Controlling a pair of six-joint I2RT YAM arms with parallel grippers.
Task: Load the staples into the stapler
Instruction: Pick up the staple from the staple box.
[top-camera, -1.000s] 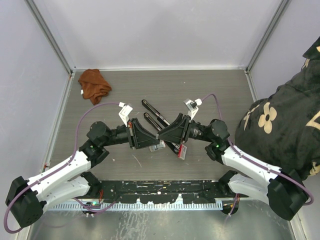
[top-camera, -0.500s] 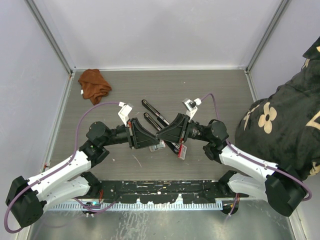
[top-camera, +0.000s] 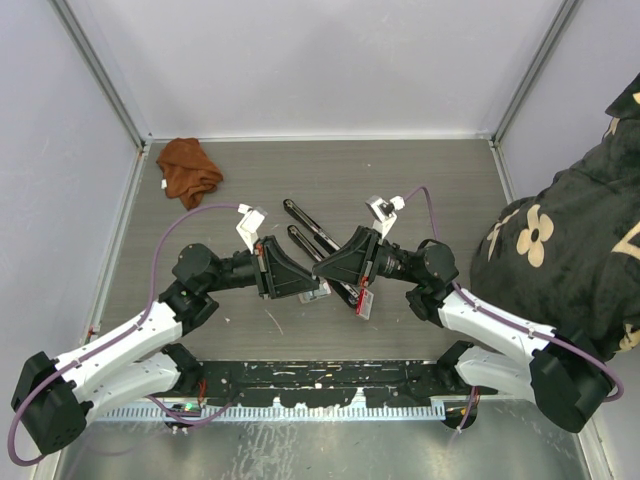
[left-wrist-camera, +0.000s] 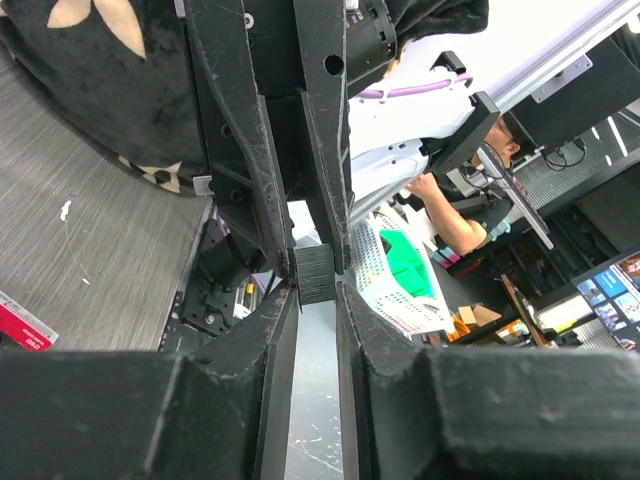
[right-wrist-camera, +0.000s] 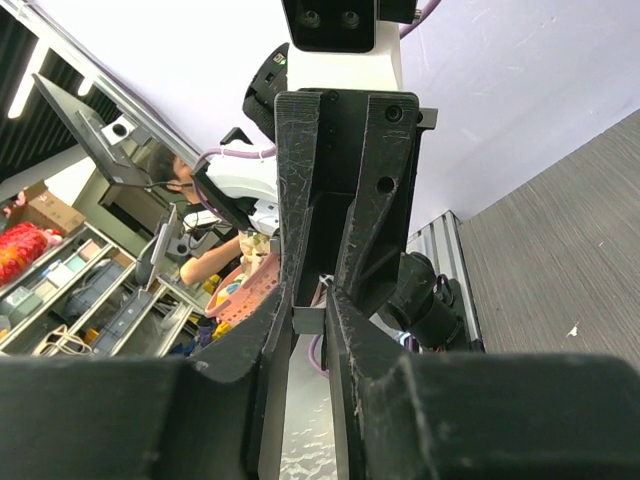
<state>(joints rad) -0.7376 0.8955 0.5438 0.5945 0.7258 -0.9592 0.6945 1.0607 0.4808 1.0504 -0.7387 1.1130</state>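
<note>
Seen from above the rig and from its wrists: table (top-camera: 420, 190) matt grey wood-grain; cloth (top-camera: 188, 170) soft, rust-coloured fabric; left gripper (left-wrist-camera: 317, 298) fingers (left-wrist-camera: 235, 370) rough matt-black plastic (edges scuffed pale); staples (left-wrist-camera: 315, 275) ribbed, dull grey.

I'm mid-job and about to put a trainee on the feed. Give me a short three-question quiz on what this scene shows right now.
1. True or false: the orange cloth lies at the far left corner of the table.
2. What does the left claw pinch? A the cloth; B the staples; C nothing.
3. Where does the red-and-white box lie?
Key: 1 true. 2 B. 3 On the table, beside the near end of the black stapler.
</note>
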